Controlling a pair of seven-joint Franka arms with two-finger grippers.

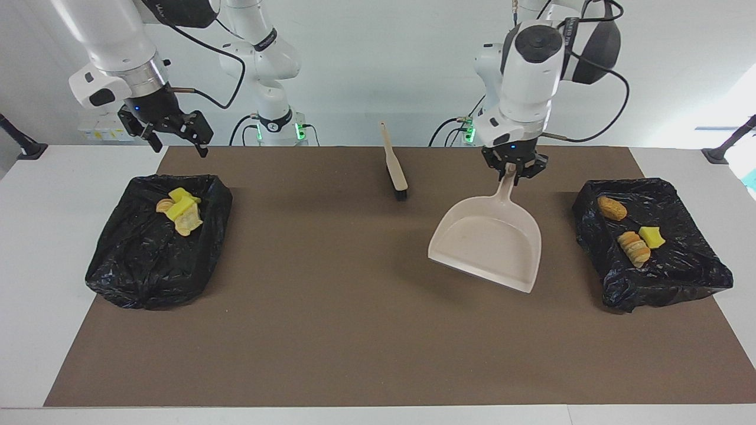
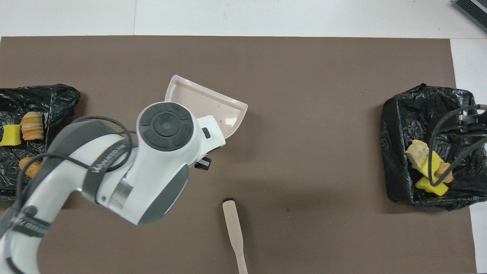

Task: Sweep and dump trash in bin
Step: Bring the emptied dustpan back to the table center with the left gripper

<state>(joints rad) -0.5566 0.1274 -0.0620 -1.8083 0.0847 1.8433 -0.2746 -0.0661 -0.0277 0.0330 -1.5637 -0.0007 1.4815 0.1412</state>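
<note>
Trash (image 1: 180, 211) (image 2: 428, 165) in both black-lined bins (image 1: 118, 271) (image 2: 395, 152)

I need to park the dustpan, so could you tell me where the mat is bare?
Bare mat lies between the brush and the bin at the right arm's end, and along the edge farthest from the robots. It is crowded between the dustpan, held by the left gripper, and the other bin.

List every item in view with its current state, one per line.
Dustpan: empty, held by its handle, mouth toward the table's front edge.
Left gripper: jaws shut on the dustpan handle.
Right gripper: jaws open, empty, raised near one bin.
Brush: lying on the mat, unheld, handle pointing toward the robots.
Bin at the right arm's end: lined, holds trash.
Bin at the left arm's end: lined, holds three pieces.
</note>
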